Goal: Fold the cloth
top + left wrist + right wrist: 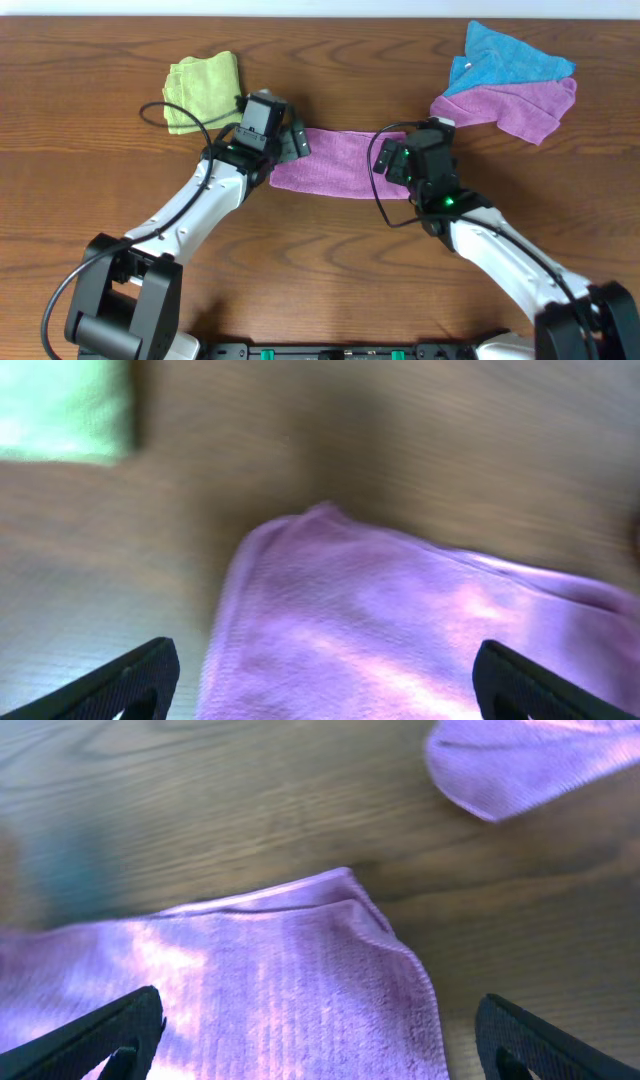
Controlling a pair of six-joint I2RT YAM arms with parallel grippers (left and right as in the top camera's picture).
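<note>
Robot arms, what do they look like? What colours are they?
Both arms have smooth white tube-shaped links with chunky black joints. The left arm has a looping black cable; the right arm has one too, plus a small green light near its wrist. The jaws are flat, black and pointed.

Seen from above, both arms wear glossy white shells on their long links, with matte black joints and chunky black bases at seven and five o'clock. The left arm (195, 205) has a boxy black wrist housing, and a thin black cable (165, 108) trails from it towards ten o'clock. The right arm (500, 250) shows a small green light (447, 203) on its black wrist. The left gripper (293, 140) and right gripper (392, 158) end in flat, black, wedge-shaped fingertips (130, 680).
</note>
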